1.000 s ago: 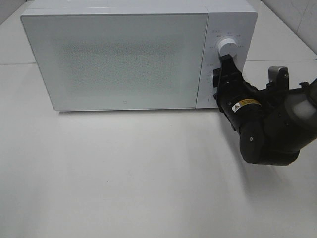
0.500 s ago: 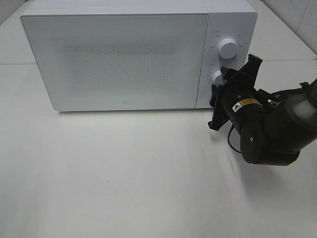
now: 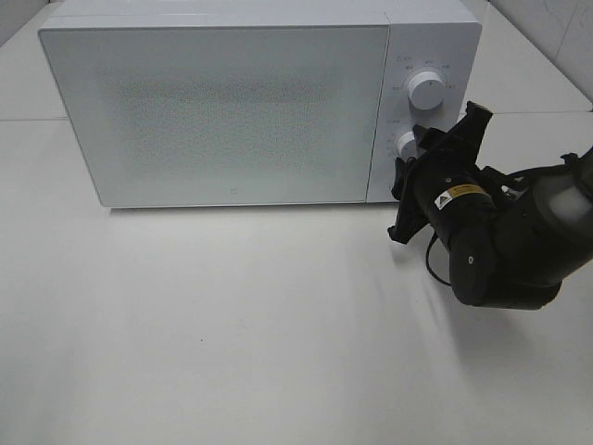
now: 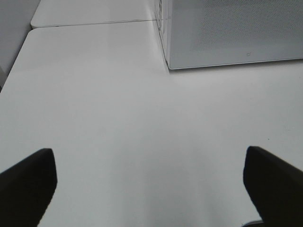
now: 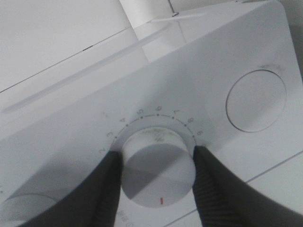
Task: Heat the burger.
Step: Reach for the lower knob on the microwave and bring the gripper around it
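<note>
White microwave (image 3: pixel 259 102) — upright at the rear of the tabletop (image 3: pixel 232 324), speckled door (image 3: pixel 218 116) shut, upper knob (image 3: pixel 424 89) and red-marked lower knob (image 5: pixel 158 172) on its right panel — burger out of sight in every view.

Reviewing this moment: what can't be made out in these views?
Burger: in no view; the closed, frosted microwave door hides the inside.
Lower knob setting: exterior high, the right gripper partly covers it; right wrist, its fingers hide some numbers.
Dial labels: exterior high, too small.
Left gripper: left wrist, cut off by the frame's edge.
</note>
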